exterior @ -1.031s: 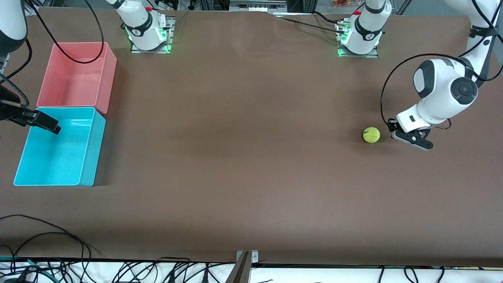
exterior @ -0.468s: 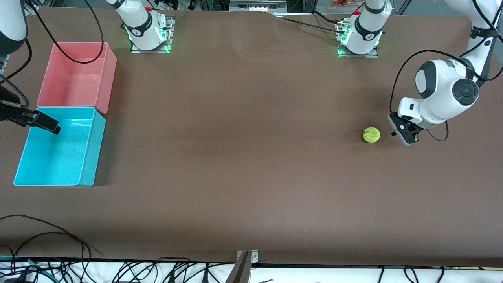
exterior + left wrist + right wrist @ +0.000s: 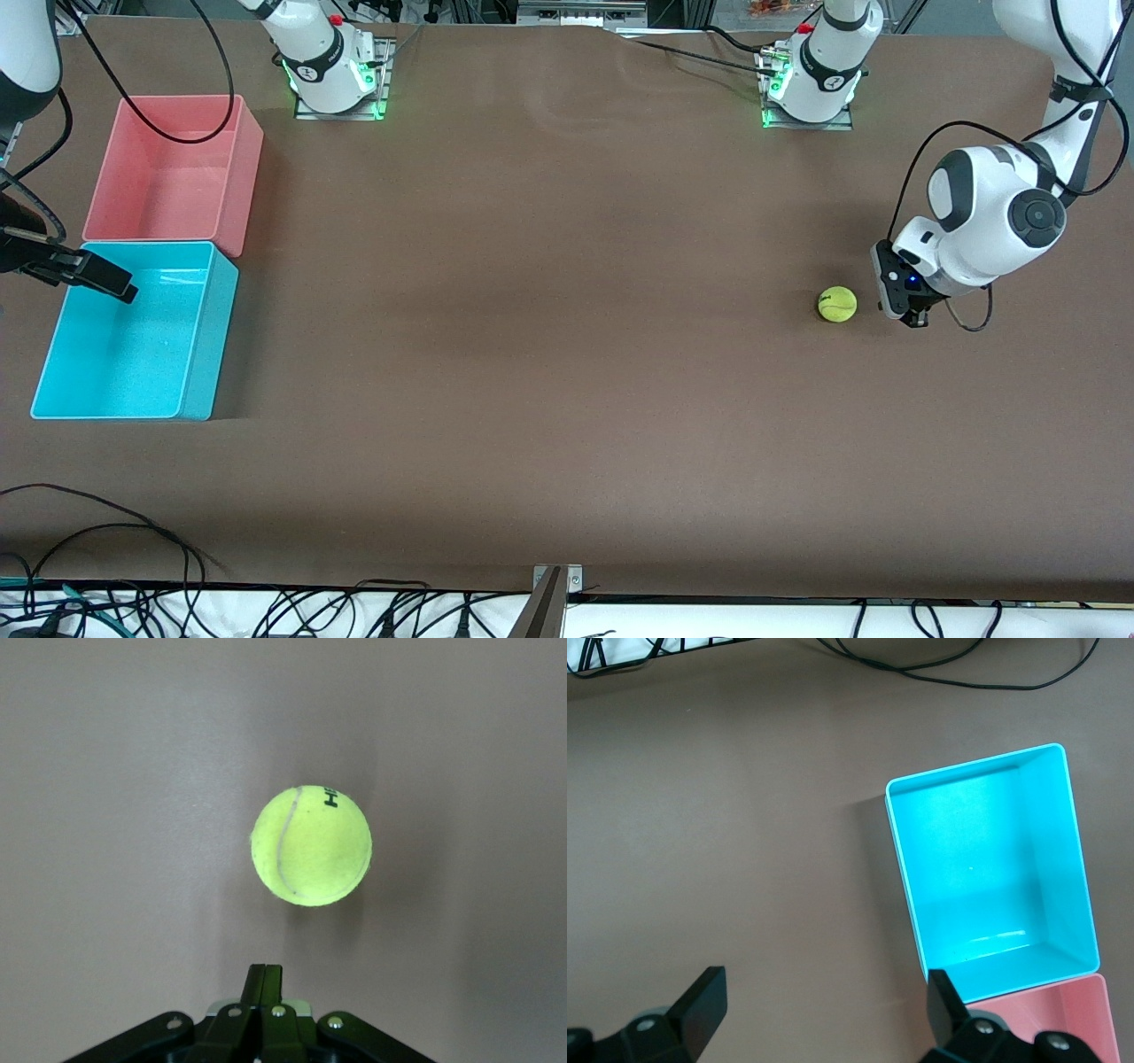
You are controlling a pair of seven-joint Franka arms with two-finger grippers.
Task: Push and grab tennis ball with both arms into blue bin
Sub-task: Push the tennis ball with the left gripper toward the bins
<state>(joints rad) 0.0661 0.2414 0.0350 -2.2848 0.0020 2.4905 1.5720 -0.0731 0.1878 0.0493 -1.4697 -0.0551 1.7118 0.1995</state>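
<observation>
The tennis ball [image 3: 837, 304] lies on the brown table toward the left arm's end, and it also shows in the left wrist view as a yellow-green ball [image 3: 310, 846]. My left gripper [image 3: 911, 316] sits low beside the ball, a small gap apart, shut with nothing in it; its closed fingertips [image 3: 266, 974] point at the table just short of the ball. The blue bin [image 3: 211, 341] stands empty at the right arm's end. My right gripper [image 3: 822, 999] hangs open and empty above the table next to that bin [image 3: 1076, 859], one finger [image 3: 106, 280] over the bin's rim.
A pink bin [image 3: 244, 177] of the same size touches the blue one, farther from the front camera; its corner [image 3: 1050, 1028] shows in the right wrist view. Cables [image 3: 106, 540] trail along the table's front edge. Both green-lit bases [image 3: 811, 97] stand at the back edge.
My left wrist has turned and the shut gripper has swung in closer to the ball. The ball and the right arm have not moved.
</observation>
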